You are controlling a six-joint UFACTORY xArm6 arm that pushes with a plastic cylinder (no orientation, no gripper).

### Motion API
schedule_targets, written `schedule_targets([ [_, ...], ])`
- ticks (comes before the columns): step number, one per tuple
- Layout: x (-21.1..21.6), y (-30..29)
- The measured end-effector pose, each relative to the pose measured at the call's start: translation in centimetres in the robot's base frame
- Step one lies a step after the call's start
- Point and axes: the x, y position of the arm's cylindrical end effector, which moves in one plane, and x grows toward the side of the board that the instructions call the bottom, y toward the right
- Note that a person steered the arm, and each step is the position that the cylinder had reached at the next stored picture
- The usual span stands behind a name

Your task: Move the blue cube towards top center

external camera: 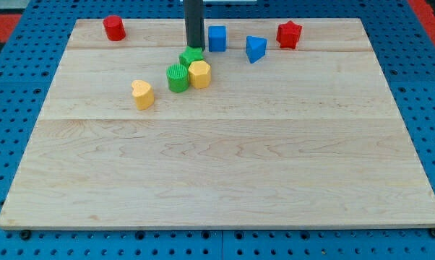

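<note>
The blue cube (217, 38) sits near the view's top, a little right of centre, on the wooden board (225, 180). My tip (194, 47) stands just to the cube's left, apart from it by a small gap, and right above a green block (191, 57). A blue triangular block (255, 48) lies to the cube's right.
A round green block (178, 77) and a yellow hexagonal block (199, 74) touch each other below my tip. A yellow heart block (142, 94) lies further left. A red cylinder (115, 28) is at top left, a red star block (289, 35) at top right.
</note>
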Motion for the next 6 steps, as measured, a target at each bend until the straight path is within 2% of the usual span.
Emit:
schedule_targets([
  [3, 0.1, -0.7],
  [6, 1.6, 5.8],
])
